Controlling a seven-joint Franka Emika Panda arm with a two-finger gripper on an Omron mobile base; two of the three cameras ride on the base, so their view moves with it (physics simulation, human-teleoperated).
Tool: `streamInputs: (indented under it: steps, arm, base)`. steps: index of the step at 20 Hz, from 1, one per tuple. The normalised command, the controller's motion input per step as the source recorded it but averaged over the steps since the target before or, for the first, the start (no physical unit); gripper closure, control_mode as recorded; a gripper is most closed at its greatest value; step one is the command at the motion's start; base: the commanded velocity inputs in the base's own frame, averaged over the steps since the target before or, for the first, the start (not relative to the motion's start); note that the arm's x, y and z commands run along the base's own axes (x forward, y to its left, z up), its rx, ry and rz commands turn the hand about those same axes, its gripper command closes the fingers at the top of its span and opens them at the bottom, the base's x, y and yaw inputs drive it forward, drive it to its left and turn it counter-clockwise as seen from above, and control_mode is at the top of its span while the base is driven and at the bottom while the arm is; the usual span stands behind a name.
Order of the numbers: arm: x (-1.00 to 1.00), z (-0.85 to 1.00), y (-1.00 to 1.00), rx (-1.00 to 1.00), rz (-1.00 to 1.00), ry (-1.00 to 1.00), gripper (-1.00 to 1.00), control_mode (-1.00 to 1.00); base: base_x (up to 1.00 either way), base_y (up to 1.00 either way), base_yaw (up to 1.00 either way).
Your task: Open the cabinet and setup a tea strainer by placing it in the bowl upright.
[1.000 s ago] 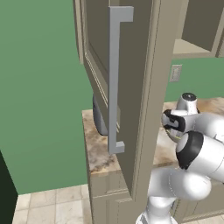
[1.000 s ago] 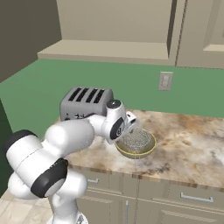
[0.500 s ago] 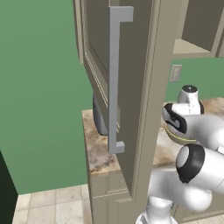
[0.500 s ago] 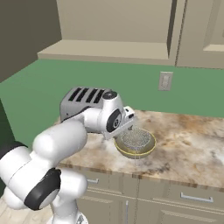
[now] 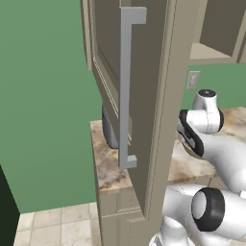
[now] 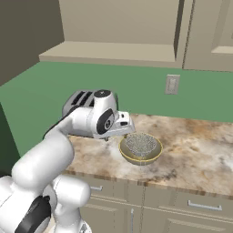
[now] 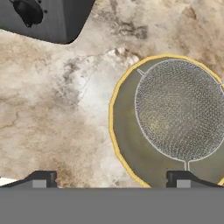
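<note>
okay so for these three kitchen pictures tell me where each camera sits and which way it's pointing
Left base view: behind the arm, to its left, facing the open cabinet door; white arm at lower right.
Right base view: behind the arm, to its right, looking down over the counter at the toaster, bowl and tea strainer; arm from lower left.
Hand view: on the hand, looking straight down at bowl and tea strainer; gripper jaws wide open.
Right base and hand views share bowl and strainer.
</note>
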Motion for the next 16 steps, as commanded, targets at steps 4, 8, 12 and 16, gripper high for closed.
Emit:
streamInputs:
  steps: [4,8,12,16]
  arm:
    - [-0.52,0.48,0.36,0.13,-0.43,-0.05,-1.0,-1.0]
    - [-0.39,0.76,0.46,0.03,-0.25,-0.11,-1.0,-1.0]
    - [-0.26,0.28,0.72,0.12,-0.13,0.0,-1.0,-1.0]
    - [-0.44,0.49,0.56,0.15,-0.07,-0.02,-1.0,-1.0]
  base:
    - [0.0,0.0,0.0]
    - [0.0,0.0,0.0]
    - [0.0,0.0,0.0]
    - [0.0,0.0,0.0]
